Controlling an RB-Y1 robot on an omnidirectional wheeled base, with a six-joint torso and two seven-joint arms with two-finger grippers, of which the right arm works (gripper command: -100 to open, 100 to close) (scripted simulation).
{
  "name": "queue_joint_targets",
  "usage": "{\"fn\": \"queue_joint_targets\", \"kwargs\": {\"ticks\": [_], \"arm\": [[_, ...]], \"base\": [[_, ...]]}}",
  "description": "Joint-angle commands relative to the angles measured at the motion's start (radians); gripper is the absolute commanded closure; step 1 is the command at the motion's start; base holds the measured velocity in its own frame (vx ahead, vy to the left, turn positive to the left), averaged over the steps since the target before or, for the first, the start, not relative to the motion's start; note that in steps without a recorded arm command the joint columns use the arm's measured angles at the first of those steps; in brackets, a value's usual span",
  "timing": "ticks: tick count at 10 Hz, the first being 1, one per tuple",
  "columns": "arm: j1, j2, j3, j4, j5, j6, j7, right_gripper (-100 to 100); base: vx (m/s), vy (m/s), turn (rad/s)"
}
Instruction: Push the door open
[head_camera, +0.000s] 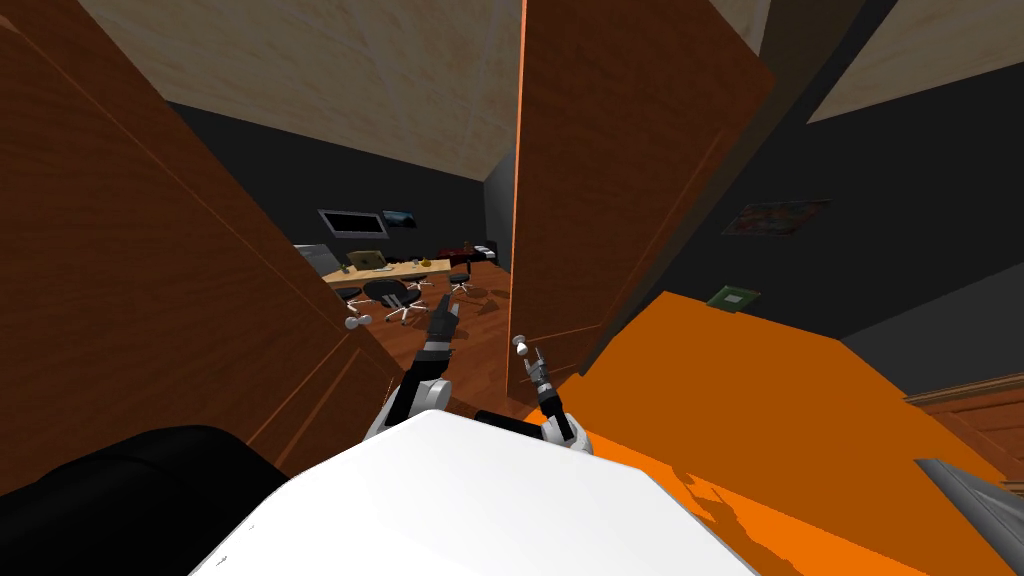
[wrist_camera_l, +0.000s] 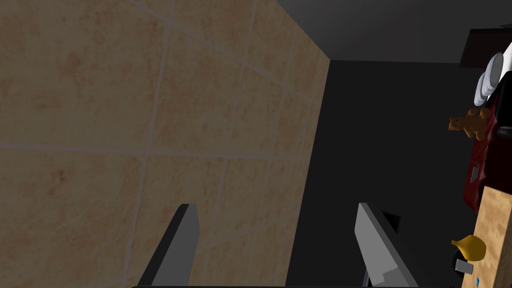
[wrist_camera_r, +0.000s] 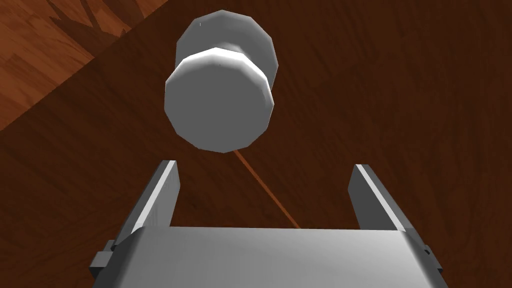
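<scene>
Right wrist view is showing your right gripper (wrist_camera_r: 265, 165) with fingers spread wide and holding nothing. The pale round knob (wrist_camera_r: 220, 95) is sitting just beyond the tips, not between them, on the dark brown door (wrist_camera_r: 400, 100). You're likely lining up the push, so the next move is calling for contact beside the knob and a steady forward press. Your left gripper (head_camera: 444, 305), fingers also apart, is hanging in the gap, with a desk (head_camera: 390, 268) far beyond.

Left gripper (wrist_camera_l: 274, 207) spread wide. Beyond: tan tiled surface (wrist_camera_l: 150, 125), dark wall (wrist_camera_l: 390, 140), teddy bear (wrist_camera_l: 469, 125), yellow bulbous object (wrist_camera_l: 470, 247) against wooden table (wrist_camera_l: 495, 225).
</scene>
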Motion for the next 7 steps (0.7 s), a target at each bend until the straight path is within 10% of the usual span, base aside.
{"fn": "queue_joint_targets", "kwargs": {"ticks": [1,7], "arm": [[0.003,0.002,0.004,-0.004,-0.012,0.002,-0.037,-100],[0.022,0.016,0.027,-0.026,-0.094,0.012,-0.196,-100]], "base": [[-0.042,-0.047,0.038],[-0.046,-0.039,0.063]]}}
